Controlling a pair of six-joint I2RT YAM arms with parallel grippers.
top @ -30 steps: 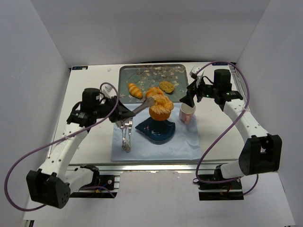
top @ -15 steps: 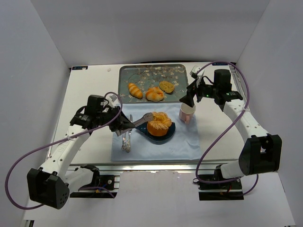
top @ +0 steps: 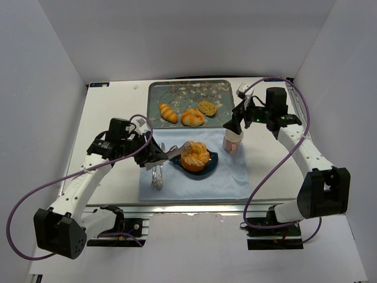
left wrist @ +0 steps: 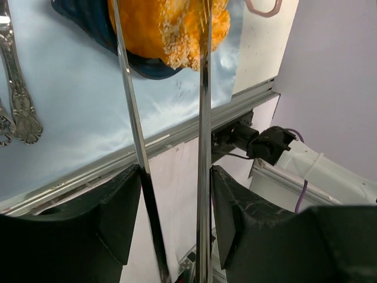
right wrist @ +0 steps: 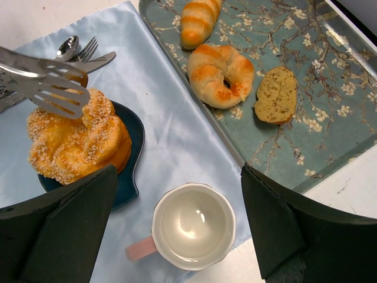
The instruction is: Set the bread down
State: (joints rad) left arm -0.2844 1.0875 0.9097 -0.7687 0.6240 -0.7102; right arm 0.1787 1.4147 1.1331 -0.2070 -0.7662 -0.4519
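Observation:
The bread [top: 195,155], an orange-golden seeded bun, sits on the dark blue plate [top: 212,159]. It also shows in the right wrist view [right wrist: 76,141] and the left wrist view [left wrist: 171,26]. My left gripper [top: 152,154] is part open around metal tongs [top: 174,151]. The tong arms [left wrist: 203,118] run between my fingers [left wrist: 118,206] and reach the bread's left side [right wrist: 44,82]. My right gripper [top: 235,125] is open and empty, just above the white cup with a pink handle [right wrist: 194,226].
A light blue cloth [top: 224,183] lies under the plate, the cup [top: 233,141] and the cutlery [top: 156,177]. The patterned tray [top: 177,91] at the back holds a striped croissant [top: 168,112], a smaller bun [top: 192,117] and a bread slice [top: 207,107].
The left arm brought the bread down from above the plate onto it. The bread has turned, its seeded side now up. The right arm has not moved.

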